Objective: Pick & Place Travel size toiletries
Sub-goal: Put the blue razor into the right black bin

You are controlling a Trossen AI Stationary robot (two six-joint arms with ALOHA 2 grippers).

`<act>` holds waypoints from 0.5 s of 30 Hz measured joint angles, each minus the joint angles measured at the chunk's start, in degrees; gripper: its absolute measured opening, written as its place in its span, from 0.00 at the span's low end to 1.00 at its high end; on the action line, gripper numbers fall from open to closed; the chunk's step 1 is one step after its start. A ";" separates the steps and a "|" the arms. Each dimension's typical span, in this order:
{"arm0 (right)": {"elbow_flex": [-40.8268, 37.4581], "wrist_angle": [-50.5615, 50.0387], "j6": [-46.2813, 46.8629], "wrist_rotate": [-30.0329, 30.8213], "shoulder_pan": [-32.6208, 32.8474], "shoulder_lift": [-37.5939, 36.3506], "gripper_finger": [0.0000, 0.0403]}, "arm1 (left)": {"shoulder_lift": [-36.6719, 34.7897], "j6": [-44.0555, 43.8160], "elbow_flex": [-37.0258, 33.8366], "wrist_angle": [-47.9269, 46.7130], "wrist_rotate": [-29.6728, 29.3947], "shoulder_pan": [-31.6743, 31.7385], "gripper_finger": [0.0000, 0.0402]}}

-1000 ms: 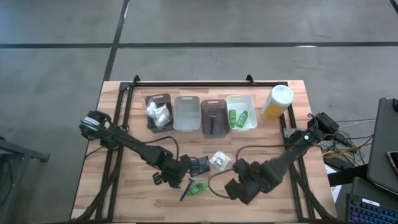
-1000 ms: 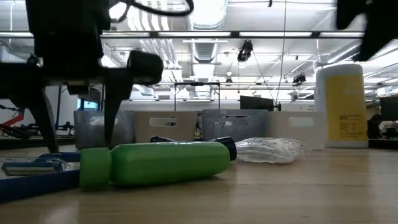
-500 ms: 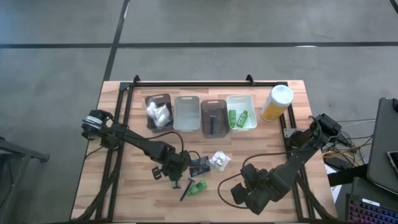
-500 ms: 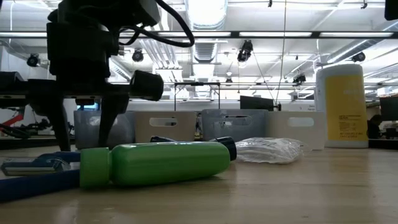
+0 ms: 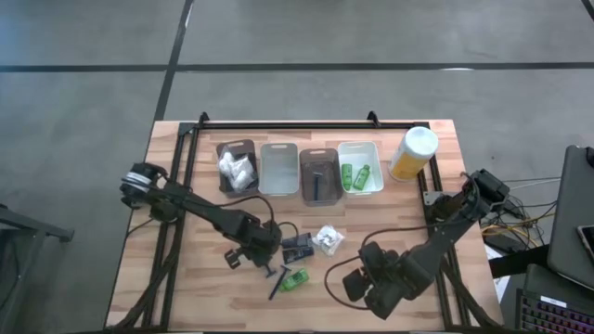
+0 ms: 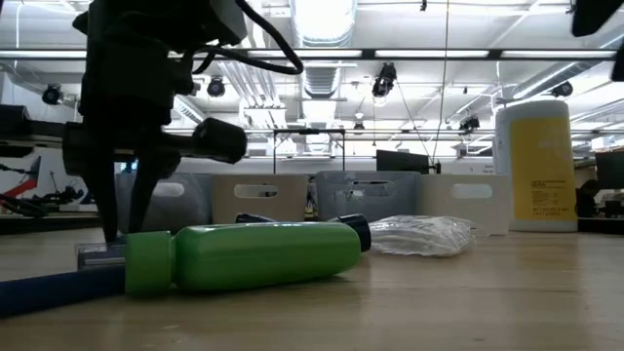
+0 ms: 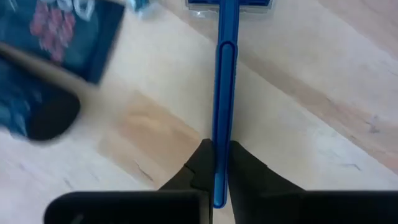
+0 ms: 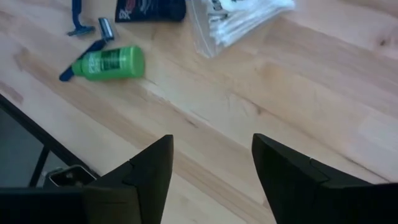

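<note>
A: What's nearest the counter's [image 5: 186, 269] front edge?

B: The right claw [image 5: 355, 283], hanging above bare wood with its fingers [image 8: 283, 171] half open and nothing between them. Just left of it, a green mini bottle [image 5: 295, 278] lies on its side, with a blue razor [image 7: 224, 93] on the counter right beside it.

A: And the left claw?

B: The left claw [image 7: 217, 171] is down at another razor, its fingertips pinched tight on the handle, and the razor's head points away from it.

A: Behind those?

B: A small dark tube [image 5: 298, 247] and a clear bag of white swabs [image 5: 327, 239], next to each other at mid-counter.

A: And farthest back?

B: Four bins in a row: a brown bin [image 5: 236, 147] with white bundles, an empty clear one, another brown one with a dark razor, and a clear bin [image 5: 360, 148] with two green bottles. A yellow canister [image 5: 412, 154] stands at the right end.
</note>
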 joint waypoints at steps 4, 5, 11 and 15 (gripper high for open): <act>0.00 0.09 -2.61 0.77 -0.99 -0.31 0.52 | -4.49 -6.22 -0.07 -4.79 0.00 0.00 0.06; 0.00 0.13 -3.95 0.79 -1.39 -0.31 0.52 | -6.18 -7.85 -0.07 -6.13 0.04 0.00 0.06; 0.31 0.55 -14.74 1.31 -4.54 -1.43 0.54 | -18.15 -25.99 -0.07 -4.31 0.65 1.23 0.06; 0.23 0.57 -21.09 6.92 -6.39 -4.18 0.52 | -24.88 -41.52 -1.78 8.11 0.68 2.70 0.07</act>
